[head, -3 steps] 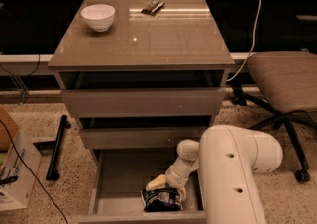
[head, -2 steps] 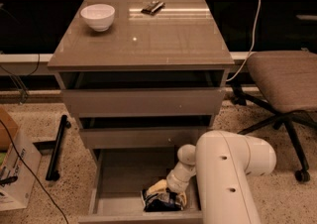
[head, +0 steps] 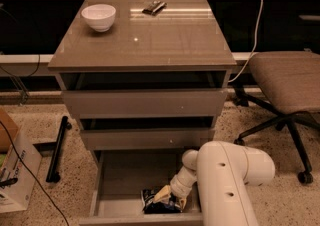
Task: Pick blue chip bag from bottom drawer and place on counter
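The blue chip bag lies crumpled at the front right of the open bottom drawer, against its low front panel. My gripper reaches down into the drawer from my white arm and sits right on the bag's right side. The counter is the glossy top slab of the cabinet, above and behind the gripper.
A white bowl stands at the counter's back left and a small flat dark item lies at its back middle. Two upper drawers stand slightly open. An office chair is to the right; a cardboard box and a black bar lie left.
My arm has shifted slightly left and lower over the drawer. The gripper stays on the bag, which has hardly moved.
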Robot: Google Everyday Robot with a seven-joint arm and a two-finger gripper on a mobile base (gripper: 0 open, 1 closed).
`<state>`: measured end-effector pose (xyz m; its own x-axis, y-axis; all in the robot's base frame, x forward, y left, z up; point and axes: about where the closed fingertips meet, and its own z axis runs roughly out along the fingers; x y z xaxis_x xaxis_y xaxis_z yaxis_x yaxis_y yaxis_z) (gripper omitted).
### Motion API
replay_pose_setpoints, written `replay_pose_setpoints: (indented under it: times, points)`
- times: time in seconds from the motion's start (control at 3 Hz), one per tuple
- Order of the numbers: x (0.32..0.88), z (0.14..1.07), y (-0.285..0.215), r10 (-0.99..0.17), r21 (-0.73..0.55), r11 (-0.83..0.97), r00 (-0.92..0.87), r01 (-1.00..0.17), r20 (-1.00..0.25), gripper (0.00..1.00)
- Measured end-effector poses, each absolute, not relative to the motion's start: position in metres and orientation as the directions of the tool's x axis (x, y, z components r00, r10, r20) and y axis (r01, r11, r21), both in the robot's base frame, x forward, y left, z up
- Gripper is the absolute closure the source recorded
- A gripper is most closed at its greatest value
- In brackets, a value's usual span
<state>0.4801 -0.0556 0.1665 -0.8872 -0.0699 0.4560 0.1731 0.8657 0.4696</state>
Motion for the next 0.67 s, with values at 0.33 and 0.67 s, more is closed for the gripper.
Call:
replay_pose_setpoints:
  times: [0.33, 0.67]
  points:
    - [0.479, 0.161, -0.057, -0.069, 0.476, 0.861, -0.885, 0.181, 0.461, 0.5]
    - [0.484, 0.173, -0.061, -0.067, 0.482, 0.86, -0.9, 0.167, 0.431, 0.73]
